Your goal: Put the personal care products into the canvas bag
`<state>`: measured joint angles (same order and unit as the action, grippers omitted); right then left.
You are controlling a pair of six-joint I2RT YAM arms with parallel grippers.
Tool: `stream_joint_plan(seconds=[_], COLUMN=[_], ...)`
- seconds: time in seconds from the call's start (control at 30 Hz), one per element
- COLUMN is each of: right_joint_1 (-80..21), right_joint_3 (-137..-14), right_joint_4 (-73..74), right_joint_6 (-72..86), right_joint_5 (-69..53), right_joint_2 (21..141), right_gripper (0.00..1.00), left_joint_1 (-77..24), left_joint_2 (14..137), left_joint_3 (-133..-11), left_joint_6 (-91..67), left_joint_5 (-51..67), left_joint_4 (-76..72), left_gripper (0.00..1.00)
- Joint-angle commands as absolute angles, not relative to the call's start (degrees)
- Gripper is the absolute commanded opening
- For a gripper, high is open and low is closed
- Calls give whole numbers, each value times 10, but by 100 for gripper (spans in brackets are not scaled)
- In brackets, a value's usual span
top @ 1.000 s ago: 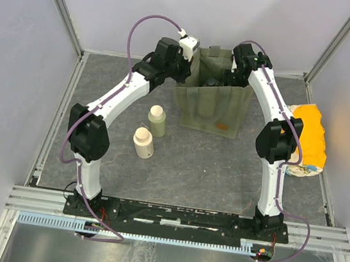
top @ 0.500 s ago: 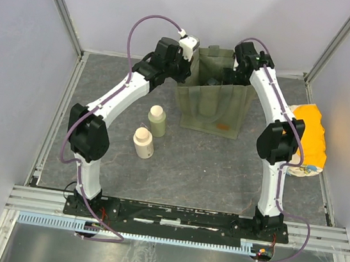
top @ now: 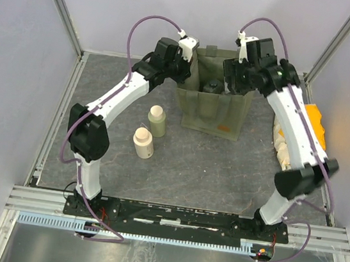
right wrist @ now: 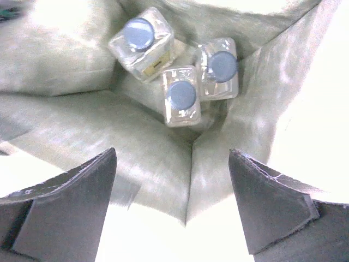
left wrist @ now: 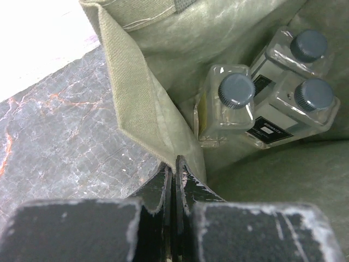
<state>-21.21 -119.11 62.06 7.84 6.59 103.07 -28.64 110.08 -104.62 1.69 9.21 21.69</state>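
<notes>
Canvas bag (top: pixel 212 107) stands at the back of the table (top: pixel 190 165), and three clear bottles (right wrist: pixel 180 101) sit upright in its bottom, caps up, packed together. My left gripper (left wrist: pixel 174 164) is pinched flat on the bag's rim, holding the mouth open. My right gripper (right wrist: pixel 172 155) hangs over the opening, fingers spread wide, nothing between them. I judge the job now is to rise straight out so no finger snags the fabric. Then I fetch the olive-green bottle (top: pixel 157 122) and the cream bottle (top: pixel 142 143), both standing left of the bag. I should take the olive one first, being nearer, gripping its body below the cap.
</notes>
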Motion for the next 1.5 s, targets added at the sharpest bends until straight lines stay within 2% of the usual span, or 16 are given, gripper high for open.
stream_joint_plan(seconds=[0.0, 0.17, 0.3, 0.53, 0.67, 0.93, 1.47], right_joint_1=[-263, -303, -373, -496, -545, -597, -603], right_joint_3=[-1128, -1057, -1001, -782, -721, -748, -878], right_joint_4=[572, 546, 520, 328, 234, 195, 202], right_joint_6=[32, 45, 30, 27, 26, -4, -26], right_joint_5=[103, 96, 61, 1, -9, -31, -66], right_joint_2=[906, 841, 801, 744, 762, 873, 1045], right_gripper=[92, 92, 92, 92, 92, 93, 95], left_joint_1=[-288, -288, -288, -287, -285, -283, -279], left_joint_2=[1099, 1113, 1129, 1138, 1134, 1128, 1118], left_joint_3=[-1054, -1063, -1083, -1090, -1094, -1113, -1129], left_joint_6=[30, 26, 34, 40, 40, 41, 48], left_joint_5=[104, 110, 108, 110, 114, 121, 121], left_joint_4=[239, 236, 243, 249, 255, 274, 291], left_gripper=[3, 3, 3, 3, 3, 3, 3])
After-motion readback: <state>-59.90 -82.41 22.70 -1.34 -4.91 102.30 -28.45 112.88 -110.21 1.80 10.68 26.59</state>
